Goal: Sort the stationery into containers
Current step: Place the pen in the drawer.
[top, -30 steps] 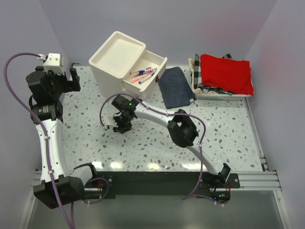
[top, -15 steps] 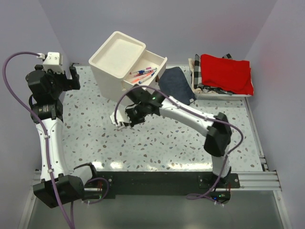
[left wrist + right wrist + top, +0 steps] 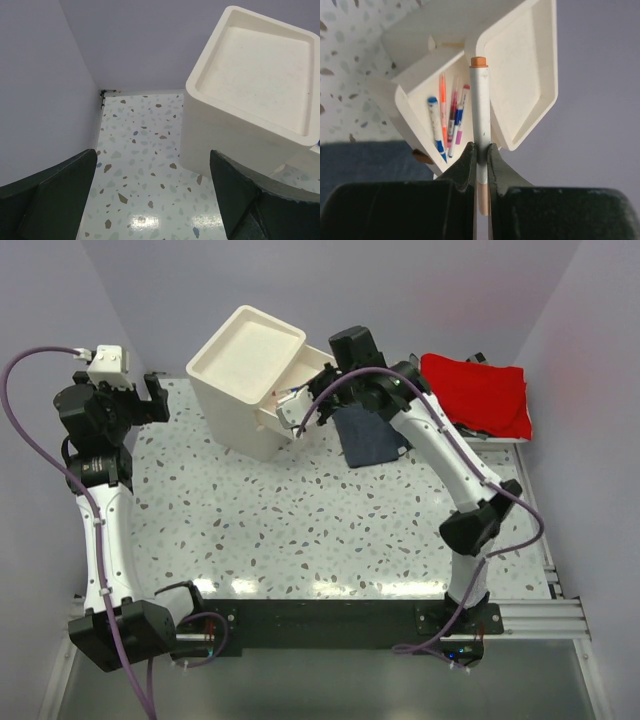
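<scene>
Releasing the pen into the pulled-out drawer is the step in hand, as I read it. The right gripper (image 3: 480, 147) is pinched nearly shut on a white pen (image 3: 480, 100) with an orange cap. It grips the lower part of the barrel, so most of the length sticks out ahead of the fingers. The drawer unit (image 3: 232, 418) sits at about 11 o'clock on the bench (image 3: 330, 520), with its drawer (image 3: 415, 82) open toward 4 o'clock. Several pens (image 3: 451, 117) already lie inside it.

- In the wrist view the held pen lines up with the unit's corner, and the drawer floor lies toward 10 o'clock of the fingertips. I can't tell the height above it.
- I'd shift toward that 10 o'clock side until the whole barrel is over the drawer floor, not the rim.
- Keep the barrel roughly parallel to the pens already in there. The drawer looks narrow, and a crosswise pen could bridge the walls.
- Get low before letting go, since a long overhang dropped from high up will likely tip or bounce out.
- Watch the cap end under the tray-top lip — it's the likely snag.
- Open gently, then lift straight out.

The left gripper (image 3: 152, 185) is spread wide and holds nothing. It hangs at 9 o'clock on the bench, apart from the unit — fine there. The dark blue cloth (image 3: 368, 435) at 1 o'clock is just beside the drawer front, so avoid dragging it.
</scene>
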Controlling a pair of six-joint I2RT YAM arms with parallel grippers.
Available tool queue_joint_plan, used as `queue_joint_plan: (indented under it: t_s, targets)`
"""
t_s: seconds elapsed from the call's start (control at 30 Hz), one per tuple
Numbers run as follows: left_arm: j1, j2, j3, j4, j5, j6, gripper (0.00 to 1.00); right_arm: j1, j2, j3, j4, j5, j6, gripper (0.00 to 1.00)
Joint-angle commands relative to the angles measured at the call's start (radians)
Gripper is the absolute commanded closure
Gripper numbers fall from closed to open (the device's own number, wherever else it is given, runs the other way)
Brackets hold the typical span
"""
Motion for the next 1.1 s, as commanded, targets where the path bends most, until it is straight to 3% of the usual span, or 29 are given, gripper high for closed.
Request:
queue_joint_plan:
  t_s: [0.0,0.3,0.33,0.37,0.43,0.47,0.57,0.63,0.73,0.8,0.9,0.97,1.0,1.03,1.07]
  targets:
    - [0.008,0.000,-0.004,0.070,0.019,-0.027,0.00,-0.064,0.154,0.193,-0.105,0.074,-0.280,1.00]
    - [0.009,-0.015,-0.029,0.060,0.023,-0.027,0.00,-0.096,0.225,0.156,0.039,0.097,-0.389,1.00]
    - [0.008,-0.017,-0.030,0.061,0.021,-0.027,0.00,-0.098,0.223,0.137,0.063,0.101,-0.380,0.97]
    - [0.009,-0.018,-0.032,0.061,0.021,-0.027,0.00,-0.097,0.205,0.085,0.100,0.098,-0.343,0.82]
    - [0.009,-0.020,-0.033,0.060,0.021,-0.027,0.00,-0.097,0.177,0.012,0.241,0.100,-0.315,0.69]
    - [0.008,-0.020,-0.035,0.056,0.021,-0.027,0.00,-0.096,0.162,-0.060,0.289,0.104,-0.299,0.58]
    - [0.008,-0.018,-0.038,0.059,0.018,-0.027,0.00,-0.096,0.121,-0.108,0.403,0.118,-0.230,0.47]
    - [0.009,-0.014,-0.042,0.063,0.018,-0.027,0.00,-0.100,0.110,-0.092,0.400,0.135,-0.184,0.46]
    - [0.009,-0.005,-0.042,0.076,0.018,-0.027,0.00,-0.101,0.072,-0.078,0.473,0.181,-0.005,0.46]
    - [0.009,0.004,-0.038,0.095,0.013,-0.059,0.00,-0.103,0.039,-0.096,0.539,0.237,0.204,0.46]
    - [0.008,0.037,-0.039,0.153,0.004,-0.081,0.00,-0.132,-0.043,-0.206,0.610,0.301,0.566,0.56]
    - [0.014,0.070,-0.036,0.202,0.034,-0.096,0.12,-0.159,-0.105,-0.315,0.608,0.284,0.795,0.98]
    - [0.017,0.086,-0.029,0.217,0.065,-0.099,0.24,-0.187,-0.125,-0.355,0.611,0.278,0.862,1.00]
    - [0.018,0.118,-0.021,0.227,0.100,-0.101,0.63,-0.202,-0.137,-0.416,0.610,0.226,0.920,1.00]
    - [0.018,0.136,0.002,0.259,0.139,-0.104,0.84,-0.221,-0.146,-0.433,0.599,0.195,1.032,1.00]
